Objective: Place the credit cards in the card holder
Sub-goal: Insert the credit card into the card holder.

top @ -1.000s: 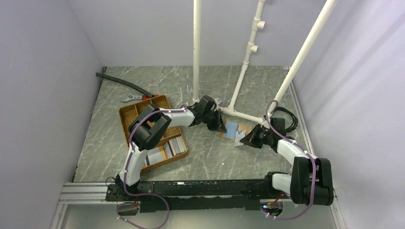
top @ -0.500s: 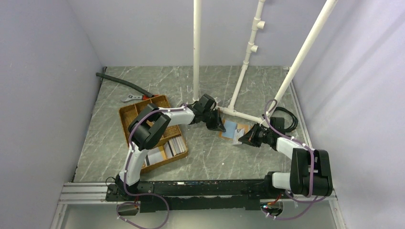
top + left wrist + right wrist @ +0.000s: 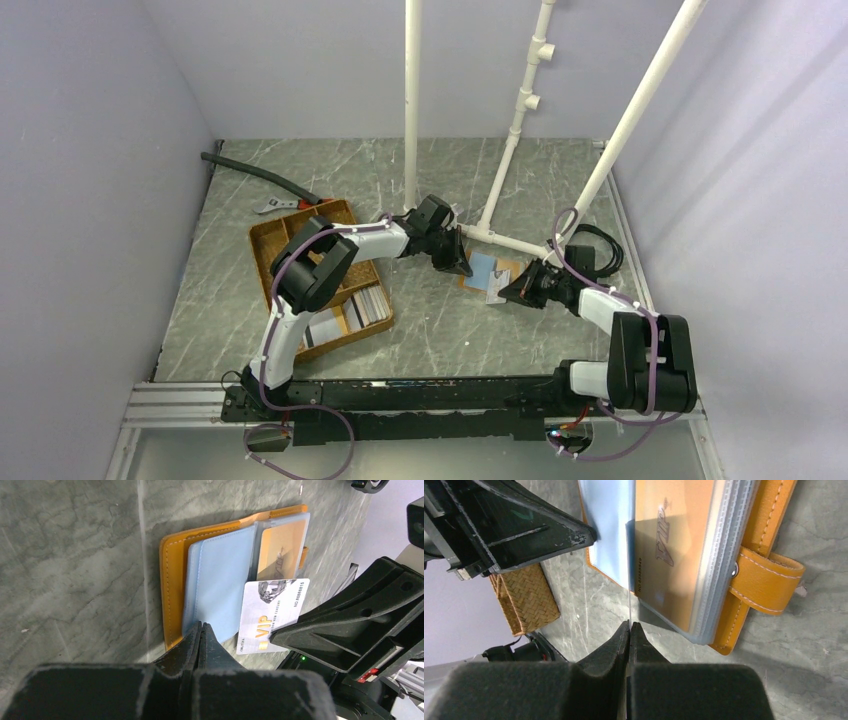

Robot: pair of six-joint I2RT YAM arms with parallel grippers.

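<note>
The orange-tan card holder (image 3: 172,580) lies open on the table, showing a light blue sleeve (image 3: 220,580) and clear sleeves with a gold card (image 3: 280,547). My left gripper (image 3: 201,626) is shut, its tips on the blue sleeve's near corner; whether it pinches the sleeve I cannot tell. My right gripper (image 3: 629,625) is shut on a silver VIP credit card (image 3: 272,612), which stands edge-on (image 3: 629,600) in the right wrist view. The card's far end reaches the holder's (image 3: 769,575) sleeves beside the gold card (image 3: 674,545). From above, both grippers (image 3: 462,268) (image 3: 508,290) flank the holder (image 3: 483,268).
The brown woven tray (image 3: 290,235) with more cards (image 3: 365,305) sits left of the holder, under the left arm. White pipes (image 3: 411,100) rise just behind the holder. A black hose (image 3: 255,175) and a tool (image 3: 280,205) lie at the back left.
The right gripper has shifted slightly toward the holder. The left arm has not moved.
</note>
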